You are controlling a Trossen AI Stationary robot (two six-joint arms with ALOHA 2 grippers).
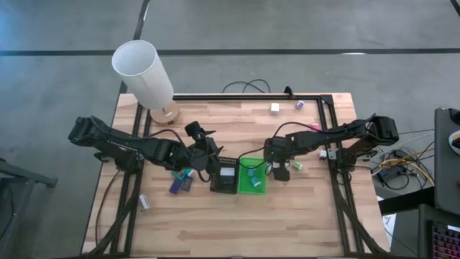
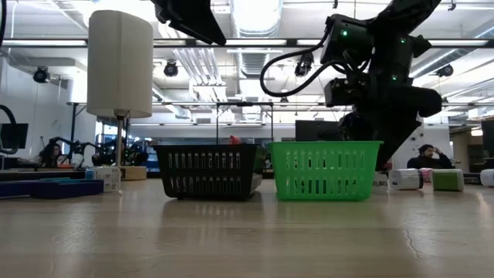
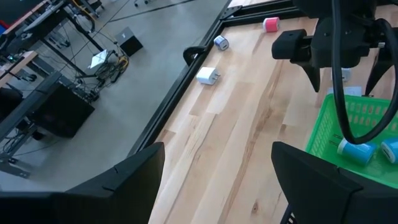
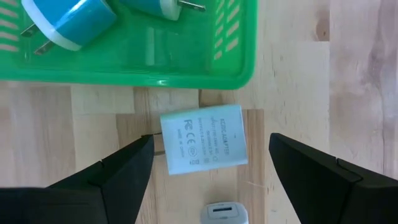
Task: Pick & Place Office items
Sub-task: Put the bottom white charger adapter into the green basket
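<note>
Pale wood grain fills the foreground of the table, bare planks running up to the two small baskets at its middle. On the near left side, in the high view, a dark-blue rectangle and a teal block lie just beside the black basket, and a small white item sits apart, nearer the table's left edge. The left gripper hangs over the black basket's left rim with its fingers spread wide and nothing between them; its wrist camera looks across the table past the green basket, where two blue-and-white plug adapters lie inside. The green basket touches the black one on its right. The right gripper hovers just off the green basket's right side, fingers spread and empty, directly above a white adapter block that lies flat on the wood, label up, close beside the basket wall but outside it; a small grey-white piece rests just beyond it. Farther right, a white charger and a pink block lie near the black frame rail. At the far edge sit a white cube and a purple block, and in the far left corner stands the tall white lampshade.
</note>
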